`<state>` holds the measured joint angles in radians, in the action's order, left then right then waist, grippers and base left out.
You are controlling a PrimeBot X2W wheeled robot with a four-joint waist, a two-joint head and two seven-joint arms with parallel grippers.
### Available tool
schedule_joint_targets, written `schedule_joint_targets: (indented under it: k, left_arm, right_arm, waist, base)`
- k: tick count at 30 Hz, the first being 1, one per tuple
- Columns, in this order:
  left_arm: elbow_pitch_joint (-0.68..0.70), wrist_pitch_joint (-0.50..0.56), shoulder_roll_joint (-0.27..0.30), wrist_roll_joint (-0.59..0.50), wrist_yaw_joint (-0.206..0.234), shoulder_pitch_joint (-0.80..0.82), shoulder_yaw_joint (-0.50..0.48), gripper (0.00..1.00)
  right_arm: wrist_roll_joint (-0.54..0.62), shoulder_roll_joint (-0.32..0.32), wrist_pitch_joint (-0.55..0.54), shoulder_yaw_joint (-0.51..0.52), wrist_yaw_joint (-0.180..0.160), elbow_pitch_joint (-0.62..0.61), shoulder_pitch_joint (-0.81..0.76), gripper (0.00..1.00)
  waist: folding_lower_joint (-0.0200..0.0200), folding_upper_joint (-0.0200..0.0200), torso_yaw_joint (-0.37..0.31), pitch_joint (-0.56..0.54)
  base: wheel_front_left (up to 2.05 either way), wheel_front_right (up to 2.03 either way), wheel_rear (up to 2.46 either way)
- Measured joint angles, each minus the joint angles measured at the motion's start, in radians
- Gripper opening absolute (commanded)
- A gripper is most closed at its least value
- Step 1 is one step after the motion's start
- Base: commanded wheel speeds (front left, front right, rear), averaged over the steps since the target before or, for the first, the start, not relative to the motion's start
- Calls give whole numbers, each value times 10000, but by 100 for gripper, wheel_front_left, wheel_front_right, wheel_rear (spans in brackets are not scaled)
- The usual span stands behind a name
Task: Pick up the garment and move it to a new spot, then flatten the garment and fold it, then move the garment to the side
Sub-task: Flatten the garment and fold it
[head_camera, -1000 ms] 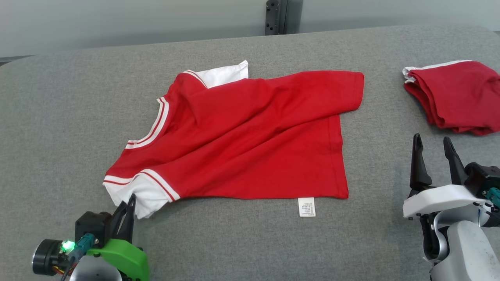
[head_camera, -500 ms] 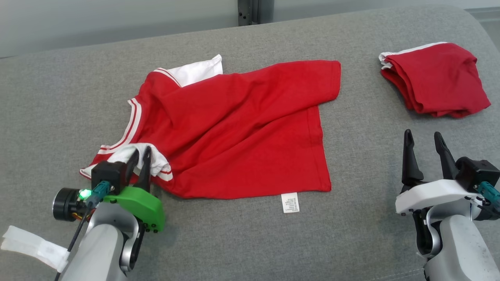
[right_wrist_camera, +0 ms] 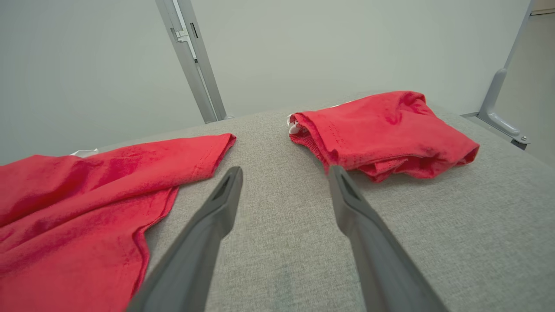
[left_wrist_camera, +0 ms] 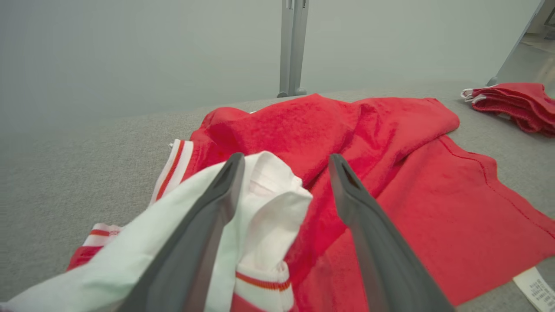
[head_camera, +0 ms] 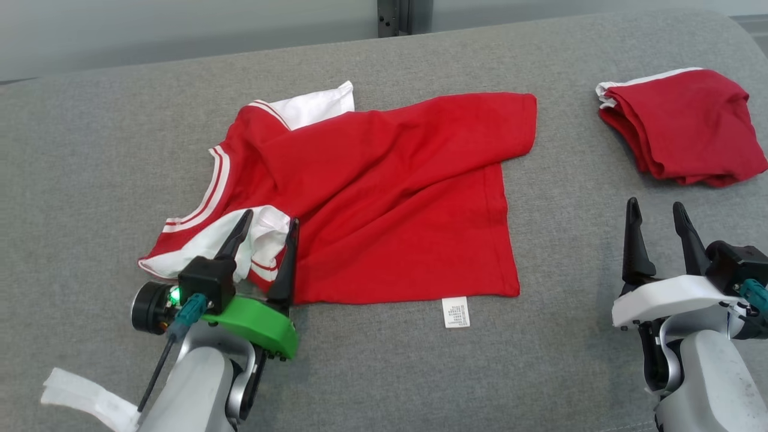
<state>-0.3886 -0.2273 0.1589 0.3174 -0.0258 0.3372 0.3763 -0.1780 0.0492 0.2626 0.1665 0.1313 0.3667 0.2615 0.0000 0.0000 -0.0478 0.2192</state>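
Observation:
The garment (head_camera: 390,198) is a red T-shirt with white sleeves, lying spread on the grey table (head_camera: 90,150) with some wrinkles. Its near white sleeve (head_camera: 264,237) is folded inward onto the red body. My left gripper (head_camera: 270,218) stands open around that sleeve, fingers wide apart. In the left wrist view the sleeve (left_wrist_camera: 269,203) lies loose between the fingers of the left gripper (left_wrist_camera: 286,158) and rests against the left one. My right gripper (head_camera: 655,204) is open over bare table at the lower right, apart from the shirt's hem. The right wrist view shows the right gripper (right_wrist_camera: 284,170) empty.
A second red garment (head_camera: 684,126), folded, lies at the far right of the table. A white care label (head_camera: 455,312) sticks out from the shirt's near hem. A grey post (head_camera: 396,17) stands behind the table's far edge.
My left gripper carried the near white sleeve inward over the shirt, then opened and let it go. The right gripper stayed open. The head camera shifted a little.

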Motion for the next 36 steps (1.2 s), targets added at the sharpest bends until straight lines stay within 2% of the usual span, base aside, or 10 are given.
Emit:
schedule_joint_targets:
  k: [7,15,23,28,33,34,35,36]
  left_arm:
    - [1383,35,150,255,476,-1478,-270,100]
    - [1593,520,178,926,629,-2690,-428,100]
    - [700,502,82,1655,598,-2437,-909,100]
    - [31,483,-157,2272,359,-1992,-1231,100]
    - [-401,311,-167,2437,213,-1621,-1381,100]
    - [-435,226,-171,2437,201,-1576,-1406,83]
    - [-479,209,-173,2437,194,-1527,-1413,44]
    - [-527,132,-174,2437,146,-1480,-1407,0]
  right_arm:
    - [-8,-2,0,-40,0,-6,-101,100]
    - [-38,-4,0,-132,0,-21,-120,100]
    - [-2,-2,0,-123,0,13,-154,100]
    - [-6,-2,0,-186,0,40,-149,100]
    - [-6,-2,0,-111,0,44,-147,100]
    - [-4,0,0,-96,0,40,-143,100]
    - [-4,2,0,-84,0,38,-143,100]
    - [-4,0,0,-65,0,23,-143,100]
  waist:
    - [0,0,354,-225]
    - [0,0,356,-256]
    - [0,0,190,-252]
    - [0,0,-21,-231]
    - [0,0,-223,-164]
    - [0,0,-251,-144]
    - [0,0,-276,-125]
    - [0,0,-313,-92]
  base:
    - [0,0,0]
    - [0,0,0]
    - [0,0,0]
    - [0,0,0]
    - [0,0,0]
    - [0,0,0]
    - [0,0,0]
    - [0,0,0]
